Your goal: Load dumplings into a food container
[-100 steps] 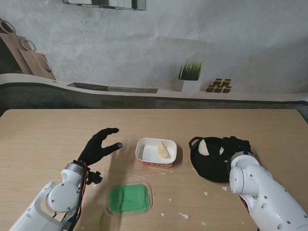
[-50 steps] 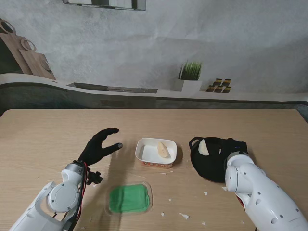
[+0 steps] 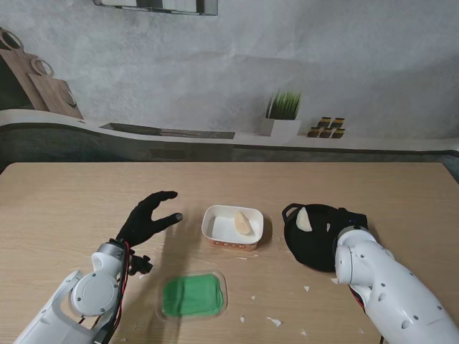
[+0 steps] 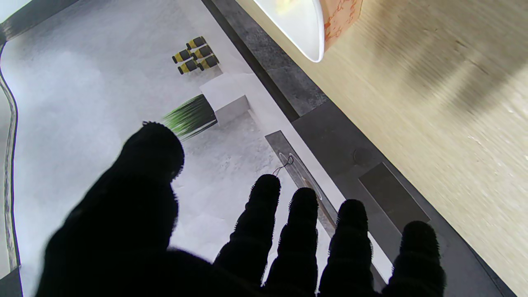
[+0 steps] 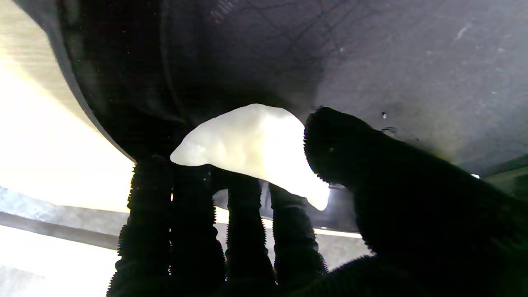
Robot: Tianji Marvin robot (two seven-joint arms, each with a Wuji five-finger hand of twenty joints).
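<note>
Right hand (image 5: 288, 198) over the black plate (image 3: 310, 251), right of the container (image 3: 232, 226), part open, a dumpling (image 5: 251, 148) between thumb and fingers. Left hand (image 3: 147, 217) open, empty. Risk: shallow pinch; dumpling may slip when lifted.

A light wood-grain worktop (image 3: 64, 201) carries everything. Near its middle sits a white food container (image 3: 232, 226) with an orange-patterned wall. To the right of it lies a black pan (image 3: 311, 242). Nearer to me, left of centre, lies a clear lid with a green pad (image 3: 191, 294). Small white crumbs (image 3: 275, 322) dot the wood nearer to me, between pan and lid.
</note>
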